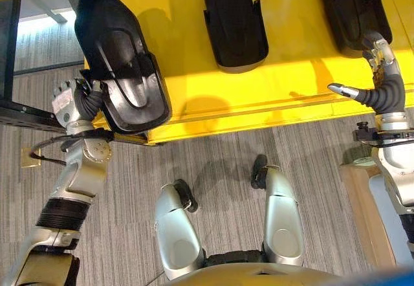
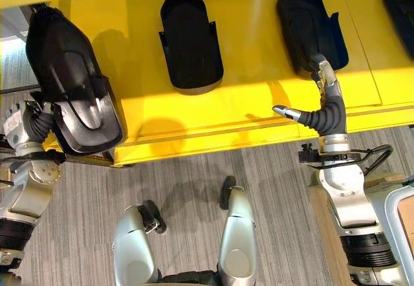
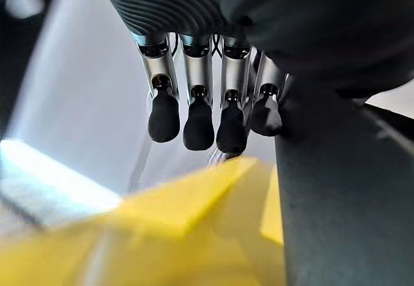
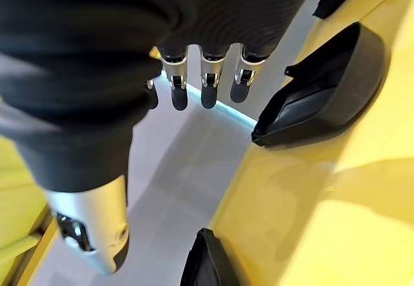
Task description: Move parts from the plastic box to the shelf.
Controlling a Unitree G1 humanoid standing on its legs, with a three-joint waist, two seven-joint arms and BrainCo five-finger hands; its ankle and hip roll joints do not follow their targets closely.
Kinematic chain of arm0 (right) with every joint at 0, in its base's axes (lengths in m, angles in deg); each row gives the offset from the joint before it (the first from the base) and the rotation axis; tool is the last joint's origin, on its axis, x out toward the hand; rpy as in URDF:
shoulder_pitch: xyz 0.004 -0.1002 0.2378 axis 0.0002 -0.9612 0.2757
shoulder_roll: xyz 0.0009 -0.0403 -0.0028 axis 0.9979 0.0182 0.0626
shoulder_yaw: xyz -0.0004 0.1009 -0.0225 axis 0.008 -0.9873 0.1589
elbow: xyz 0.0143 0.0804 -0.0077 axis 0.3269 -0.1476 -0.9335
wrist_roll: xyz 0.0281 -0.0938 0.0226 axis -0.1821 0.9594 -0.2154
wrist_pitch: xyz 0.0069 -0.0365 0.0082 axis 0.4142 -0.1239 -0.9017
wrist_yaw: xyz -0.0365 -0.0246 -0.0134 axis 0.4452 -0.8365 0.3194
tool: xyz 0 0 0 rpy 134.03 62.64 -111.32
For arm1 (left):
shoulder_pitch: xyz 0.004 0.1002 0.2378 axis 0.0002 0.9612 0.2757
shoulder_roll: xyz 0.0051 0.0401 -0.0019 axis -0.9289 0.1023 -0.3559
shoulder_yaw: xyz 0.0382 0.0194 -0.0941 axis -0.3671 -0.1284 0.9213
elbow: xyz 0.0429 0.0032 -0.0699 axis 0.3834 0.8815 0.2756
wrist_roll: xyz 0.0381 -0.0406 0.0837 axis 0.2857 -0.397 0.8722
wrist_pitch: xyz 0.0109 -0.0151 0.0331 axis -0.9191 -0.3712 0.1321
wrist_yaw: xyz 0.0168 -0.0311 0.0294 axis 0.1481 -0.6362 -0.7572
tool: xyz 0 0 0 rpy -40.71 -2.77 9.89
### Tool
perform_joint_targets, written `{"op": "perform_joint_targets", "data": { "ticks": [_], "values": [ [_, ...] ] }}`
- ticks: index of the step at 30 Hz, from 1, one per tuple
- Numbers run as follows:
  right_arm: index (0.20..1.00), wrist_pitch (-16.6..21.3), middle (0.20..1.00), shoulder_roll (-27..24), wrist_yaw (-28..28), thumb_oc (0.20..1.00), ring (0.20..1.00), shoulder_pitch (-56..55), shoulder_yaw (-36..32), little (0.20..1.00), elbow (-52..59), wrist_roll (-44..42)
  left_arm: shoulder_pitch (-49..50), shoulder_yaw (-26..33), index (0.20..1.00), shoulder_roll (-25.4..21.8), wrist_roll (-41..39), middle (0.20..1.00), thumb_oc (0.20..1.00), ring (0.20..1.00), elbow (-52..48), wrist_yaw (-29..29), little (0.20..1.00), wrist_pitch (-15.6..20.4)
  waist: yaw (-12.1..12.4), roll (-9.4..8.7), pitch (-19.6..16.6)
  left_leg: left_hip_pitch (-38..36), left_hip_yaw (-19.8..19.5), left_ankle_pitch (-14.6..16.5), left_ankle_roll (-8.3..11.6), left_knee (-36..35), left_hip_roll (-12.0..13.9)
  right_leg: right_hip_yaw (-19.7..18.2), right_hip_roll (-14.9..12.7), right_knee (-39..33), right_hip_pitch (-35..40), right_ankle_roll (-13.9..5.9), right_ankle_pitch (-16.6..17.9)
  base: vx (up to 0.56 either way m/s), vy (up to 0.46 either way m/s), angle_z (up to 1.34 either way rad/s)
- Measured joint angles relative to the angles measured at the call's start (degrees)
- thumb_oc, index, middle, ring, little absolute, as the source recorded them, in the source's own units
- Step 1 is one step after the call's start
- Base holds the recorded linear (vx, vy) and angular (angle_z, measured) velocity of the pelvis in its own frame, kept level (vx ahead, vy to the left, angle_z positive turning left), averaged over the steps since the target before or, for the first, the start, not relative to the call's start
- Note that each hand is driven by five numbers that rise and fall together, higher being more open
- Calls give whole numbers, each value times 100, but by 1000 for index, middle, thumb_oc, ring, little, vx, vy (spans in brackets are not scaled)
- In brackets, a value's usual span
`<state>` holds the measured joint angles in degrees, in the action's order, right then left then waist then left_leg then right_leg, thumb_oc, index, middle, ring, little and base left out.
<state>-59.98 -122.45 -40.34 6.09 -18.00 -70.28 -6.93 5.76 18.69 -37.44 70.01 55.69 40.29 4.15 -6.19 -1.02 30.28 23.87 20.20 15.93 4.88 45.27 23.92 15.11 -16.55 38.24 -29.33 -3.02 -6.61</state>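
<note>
Black moulded part (image 1: 119,66) held at 10 o'clock of the head view, long axis running 12 to 6, lower end overhanging the front edge of the yellow shelf (image 1: 272,85), hollow side up. Gripped from the 8 o'clock side by the left hand (image 1: 87,98); in the left wrist view, fingers (image 3: 194,114) curled down in a row against the dark wall of the part, thumb not visible. Probably kept at the edge because the part is yet to be slid fully onto the shelf into line with the others.

Three more black parts already lying on the shelf: one at 12 o'clock (image 1: 234,21), one at 2 o'clock (image 1: 352,11), both hollow side up, and a third only partly in view at the far right, well apart, leaving an orderly row with a free slot at the left.

Right hand (image 1: 381,72) at 3 o'clock, over the shelf edge just beside the 2 o'clock part, thumb spread outward, fingers loosely bent, holding nothing. Plastic box not identifiable.
</note>
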Motion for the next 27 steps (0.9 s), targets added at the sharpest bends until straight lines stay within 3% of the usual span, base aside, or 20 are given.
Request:
{"op": "perform_joint_targets", "data": {
  "ticks": [5,9,14,23,25,26,27],
  "values": [
    [1000,-154,1000,-66,-400,1000,1000,-44,-176,1000,-1,-208,-328,83,200,-699,203,200,200,200,-2,178,200,-105,-95,12,-16,-394,75,78,84,-18,-2,-76,-19,145,220,2,-179,142,83,-6],
    [1000,-199,1000,-257,-630,1000,1000,6,-151,1000,-5,-207,-698,42,200,-721,196,200,200,200,368,396,200,-115,-142,29,-25,-495,155,88,96,3,18,-175,5,214,220,8,-220,62,54,-9],
    [1000,-278,1000,-355,-856,1000,1000,30,-122,1000,-16,-211,-845,-213,200,-938,194,200,200,200,798,594,200,-91,-375,39,-31,-523,191,117,110,118,100,-196,48,253,211,29,-249,73,40,-10],
    [1000,-273,1000,-466,-1103,1000,1000,25,63,1000,-306,-220,-1173,-970,200,-933,199,200,200,200,1660,642,200,-143,-428,119,-73,-705,337,115,119,241,274,-314,214,293,218,111,-229,69,8,-13],
    [1000,-273,1000,-466,-1119,1000,1000,24,98,1000,-379,-225,-1199,-982,200,-926,181,200,200,200,1850,634,200,-347,-442,122,-73,-727,393,115,118,209,319,-311,243,230,218,82,-210,52,-13,-14],
    [1000,-273,1000,-468,-1121,1000,1000,19,97,1000,-375,-233,-1195,-980,200,-914,177,200,200,200,1928,629,200,-435,-436,144,-74,-743,450,111,112,156,392,-308,259,328,200,76,-225,17,-11,-11],
    [1000,-270,1000,-469,-1121,1000,1000,-63,95,1000,-357,-249,-1197,-964,200,-891,179,200,200,200,2006,628,200,-502,-431,125,-87,-737,418,160,167,241,439,-221,255,1029,188,110,-496,22,-11,-14]
  ]
}}
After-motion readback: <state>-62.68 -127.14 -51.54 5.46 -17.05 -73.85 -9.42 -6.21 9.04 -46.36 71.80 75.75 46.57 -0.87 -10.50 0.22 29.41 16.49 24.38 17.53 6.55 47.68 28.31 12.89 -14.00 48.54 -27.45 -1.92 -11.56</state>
